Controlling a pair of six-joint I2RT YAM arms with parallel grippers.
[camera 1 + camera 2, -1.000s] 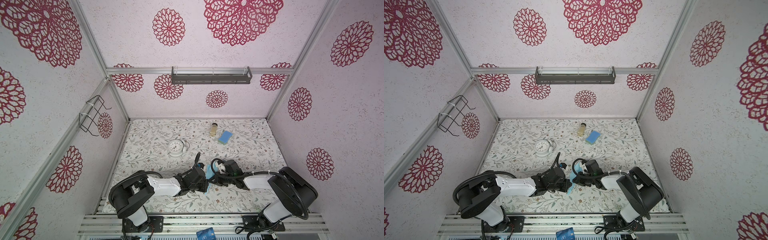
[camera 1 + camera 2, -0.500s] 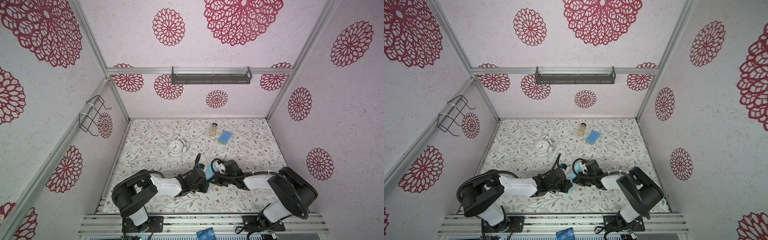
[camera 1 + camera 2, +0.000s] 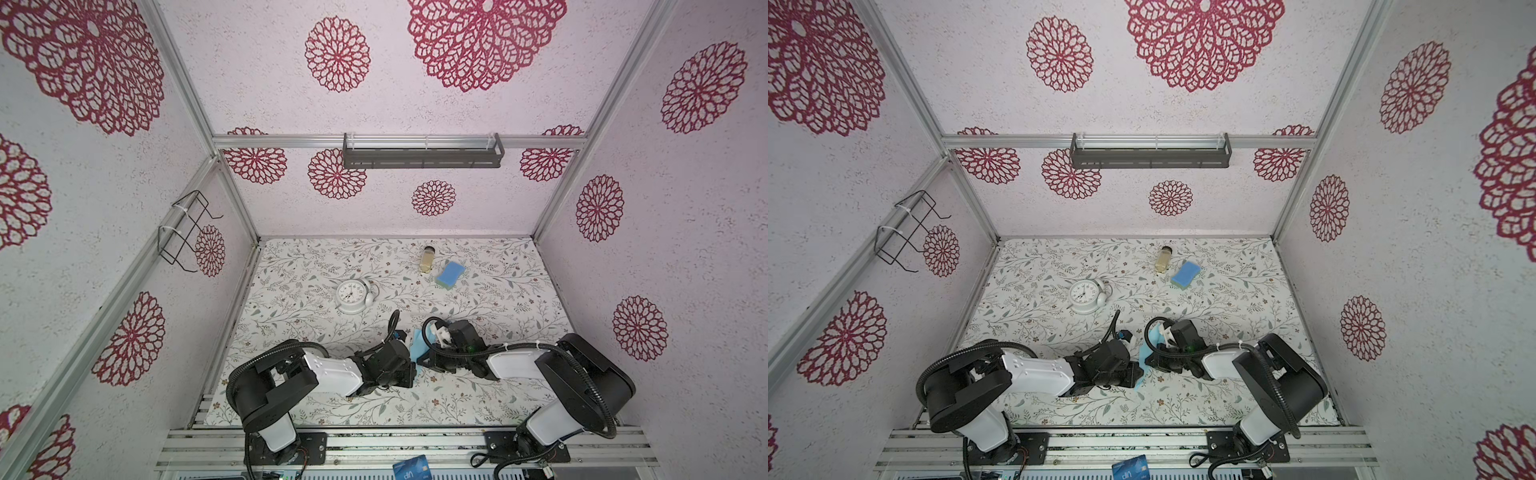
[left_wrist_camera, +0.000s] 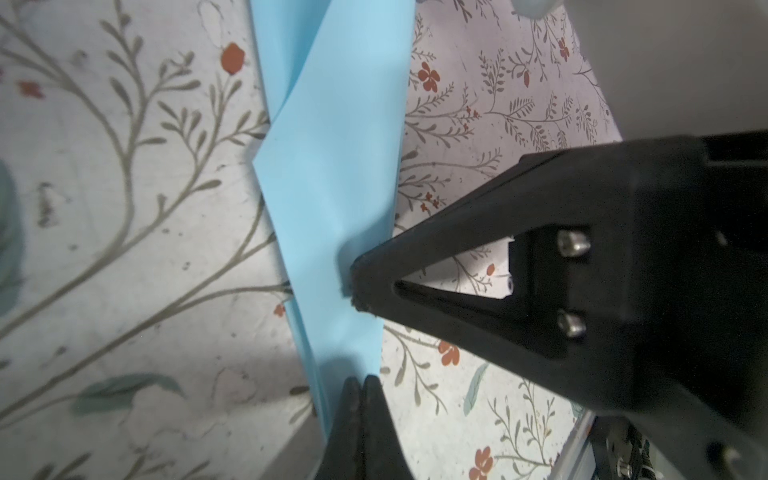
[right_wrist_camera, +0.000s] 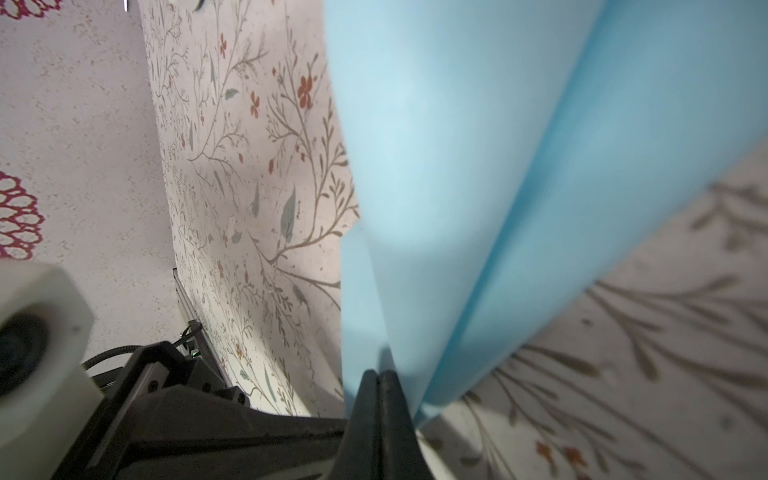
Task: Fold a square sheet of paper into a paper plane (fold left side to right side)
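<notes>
The square sheet of paper [image 3: 417, 344] is light blue and folded into a narrow, layered paper plane shape. It rests on the table near the front middle, in both top views [image 3: 1143, 358]. My left gripper [image 4: 361, 380] is shut on its near lower corner. My right gripper [image 5: 378, 374] is shut on the paper's edge from the opposite side. In the left wrist view the right gripper [image 4: 355, 284] pinches the paper [image 4: 332, 166] a short way from my left tips. The creased layers [image 5: 436, 166] fan out wide in the right wrist view. Both arms hide most of the paper from above.
A white clock [image 3: 351, 295] lies behind the grippers. A small bottle [image 3: 428, 259] and a blue sponge [image 3: 449, 274] sit at the back. A dark blue card [image 3: 411, 471] lies on the front rail. A wire rack [image 3: 183, 230] hangs on the left wall.
The left arm has shifted slightly to the right toward the right gripper. Both grippers stay shut on the paper between them.
</notes>
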